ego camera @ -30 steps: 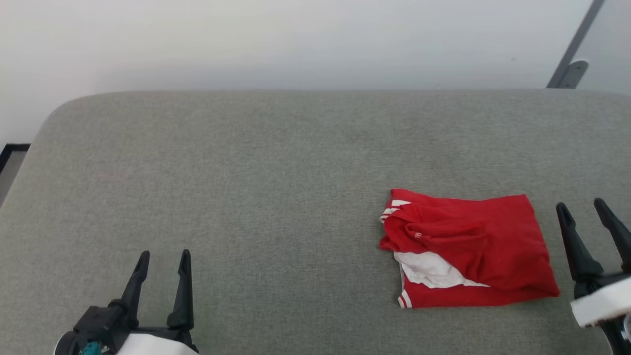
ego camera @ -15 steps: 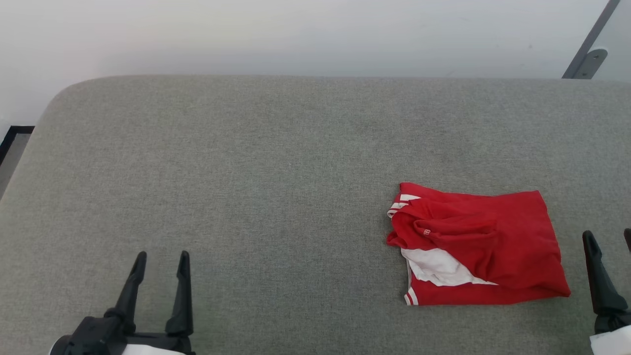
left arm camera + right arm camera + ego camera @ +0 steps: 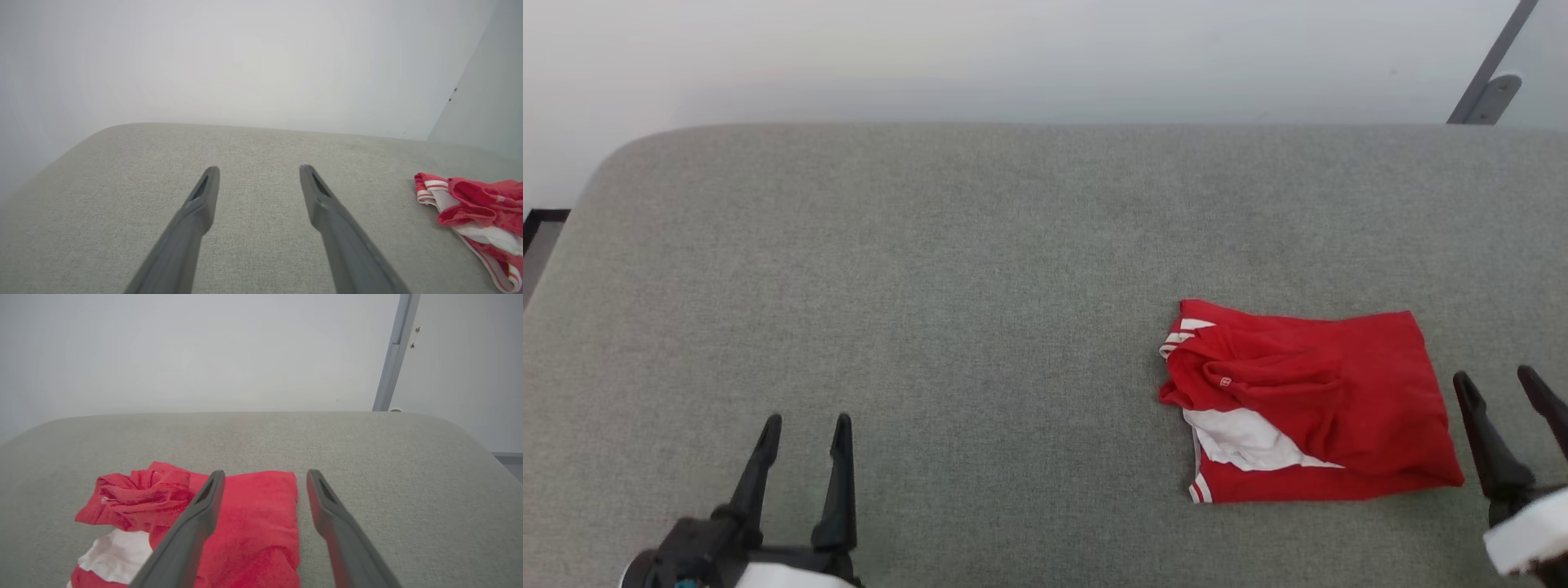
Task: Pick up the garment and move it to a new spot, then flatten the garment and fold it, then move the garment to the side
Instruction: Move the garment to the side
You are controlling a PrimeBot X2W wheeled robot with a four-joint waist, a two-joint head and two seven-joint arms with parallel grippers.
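Garment (image 3: pixel 1315 408) lies folded at right of surface (image 3: pixel 980 286), task not yet finished; left tool (image 3: pixel 807 420) and right tool (image 3: pixel 1494 376) wide, empty.

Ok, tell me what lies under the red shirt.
The garment lies on the grey cushioned surface, its red folds overlapping its own white panel. Anything between its layers or beneath it is covered.

- My head camera has tipped slightly, shifting the whole picture.
- My right gripper (image 3: pixel 1493 373) pulled back from the garment (image 3: pixel 1339 392)'s far right corner, swung outward, then returned close beside the garment's right edge.
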